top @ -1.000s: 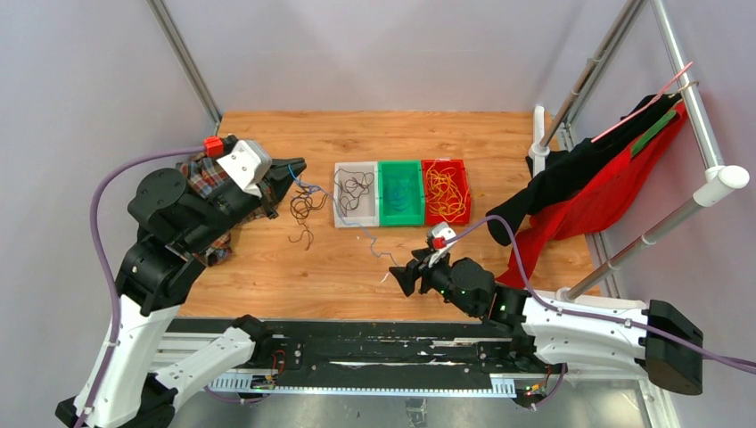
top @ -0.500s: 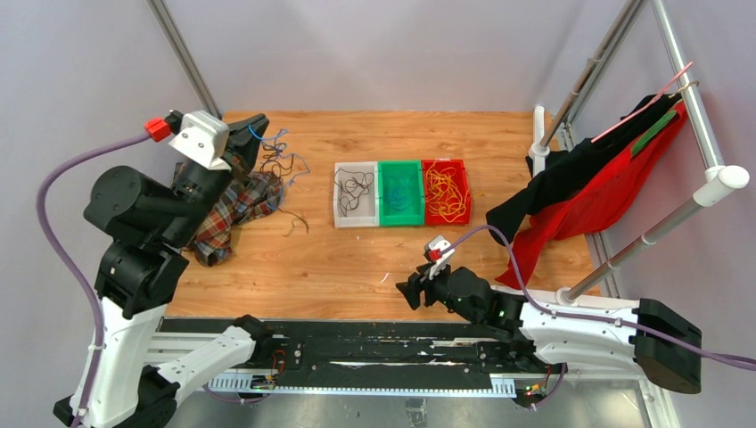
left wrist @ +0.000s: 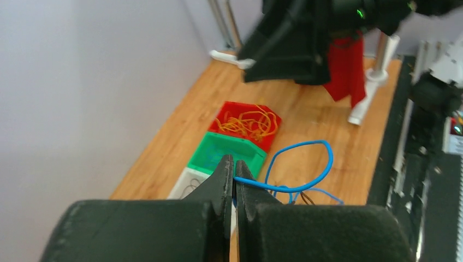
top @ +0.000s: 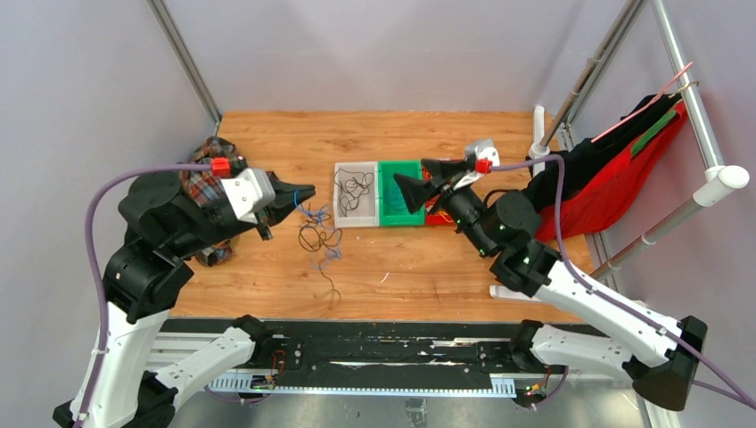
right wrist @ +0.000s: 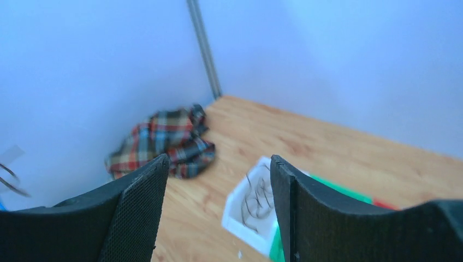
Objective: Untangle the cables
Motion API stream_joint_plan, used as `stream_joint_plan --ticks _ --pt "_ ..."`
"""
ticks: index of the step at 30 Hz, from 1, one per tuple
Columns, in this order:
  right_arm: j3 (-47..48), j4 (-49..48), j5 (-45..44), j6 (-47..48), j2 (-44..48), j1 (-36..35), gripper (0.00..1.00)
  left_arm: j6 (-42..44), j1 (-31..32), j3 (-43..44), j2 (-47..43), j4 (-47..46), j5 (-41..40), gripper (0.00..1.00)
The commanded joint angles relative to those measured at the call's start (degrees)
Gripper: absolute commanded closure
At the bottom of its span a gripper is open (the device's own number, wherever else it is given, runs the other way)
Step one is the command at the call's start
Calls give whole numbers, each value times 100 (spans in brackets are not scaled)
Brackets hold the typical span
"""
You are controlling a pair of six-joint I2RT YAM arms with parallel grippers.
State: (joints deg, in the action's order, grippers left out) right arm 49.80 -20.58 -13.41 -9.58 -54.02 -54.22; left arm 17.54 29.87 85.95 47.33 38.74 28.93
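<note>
Your left end effector (left wrist: 235,173) clamped tight on thin blue cable (left wrist: 306,184). Black-and-blue cable tangle (top: 319,239) hangs above wooden surface (top: 464,259), just left of white plastic bin (top: 340,219); bare wood toward near edge. Right end effector (top: 417,181) wide apart, gripping nothing, over green plastic bin (top: 401,223).

The counter (top: 499,134) is brown wood with darker streaks. There is a white bin (top: 338,192), a green bin (top: 400,221) and a red bin (left wrist: 271,136). The white bin has black cables (top: 355,189). The red bin has yellow cables (left wrist: 243,124). A blue cable (left wrist: 297,189) is at the black left fingers (left wrist: 221,180). The right fingers (right wrist: 136,213) are black with a tiny net pattern. The checked cloth (right wrist: 164,142) is red, blue and white. A red cloth (top: 615,192) and a black cloth (top: 571,174) are on silver poles (top: 704,134). The hoses (top: 521,162) are purple.
</note>
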Motion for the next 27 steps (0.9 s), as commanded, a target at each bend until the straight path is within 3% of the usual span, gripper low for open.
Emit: stream_joint_plan --ticks 1,5,13,27 --pt "945 338 1440 328 -686 141 32 476 28 -272 -165 513 1070 99" --pt "1434 384 2511 61 -1158 133 32 546 28 -425 -224 577 1480 99" --pt "1409 -638 3986 -711 -1724 -130 32 649 28 -567 -282 574 1758 99" --pt "1329 -1569 4506 -1552 -2110 -703 33 634 28 -634 -303 574 1780 99"
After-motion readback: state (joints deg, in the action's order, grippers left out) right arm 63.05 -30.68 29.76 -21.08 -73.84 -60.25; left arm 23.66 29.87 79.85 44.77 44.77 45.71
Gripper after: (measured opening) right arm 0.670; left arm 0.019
